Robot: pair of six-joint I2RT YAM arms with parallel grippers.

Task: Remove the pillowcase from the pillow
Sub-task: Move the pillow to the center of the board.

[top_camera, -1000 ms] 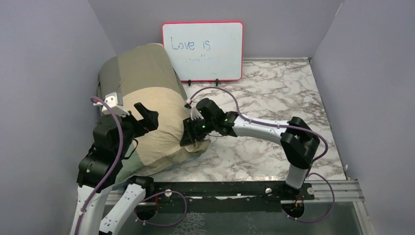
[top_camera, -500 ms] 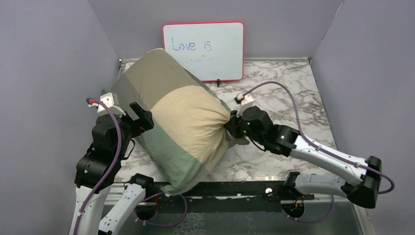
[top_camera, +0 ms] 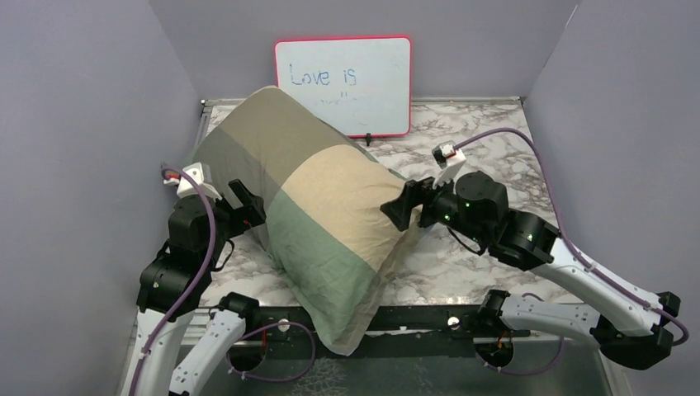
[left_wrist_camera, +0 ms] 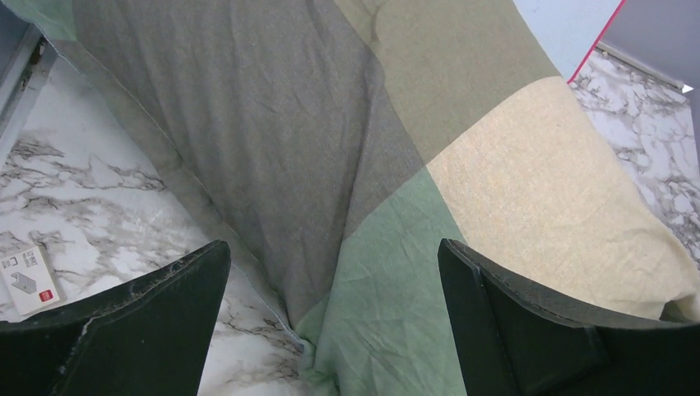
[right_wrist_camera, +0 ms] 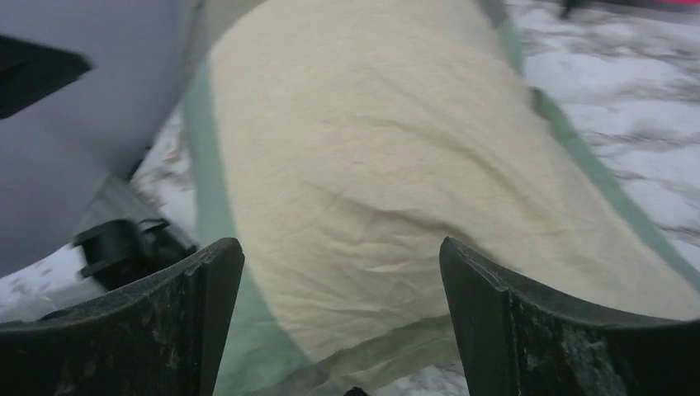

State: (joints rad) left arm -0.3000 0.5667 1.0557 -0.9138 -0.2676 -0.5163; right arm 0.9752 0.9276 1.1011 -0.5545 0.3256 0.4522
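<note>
The pillowcase (top_camera: 322,214), in olive, tan and pale green blocks, is stuffed full and lies diagonally from the whiteboard down over the front rail. The pillow is hidden inside it. My left gripper (top_camera: 248,206) stands open by the case's left side. In the left wrist view the grey and green cloth (left_wrist_camera: 371,165) lies beyond the left gripper (left_wrist_camera: 334,252), with nothing between the fingers. My right gripper (top_camera: 406,202) is open at the case's right edge. The right wrist view has the tan block (right_wrist_camera: 371,165) just ahead of the right gripper (right_wrist_camera: 340,247), which holds nothing.
A red-framed whiteboard (top_camera: 342,87) leans on the back wall. Grey walls close in the marble table (top_camera: 487,157) on both sides. A black rail (top_camera: 429,318) runs along the front edge. A small card (left_wrist_camera: 31,279) lies on the marble at left.
My right gripper has opened and let go of the bunched pillowcase edge, and its arm has swung right. The cased pillow has dropped flatter and slid toward the front rail. The left arm has barely moved.
</note>
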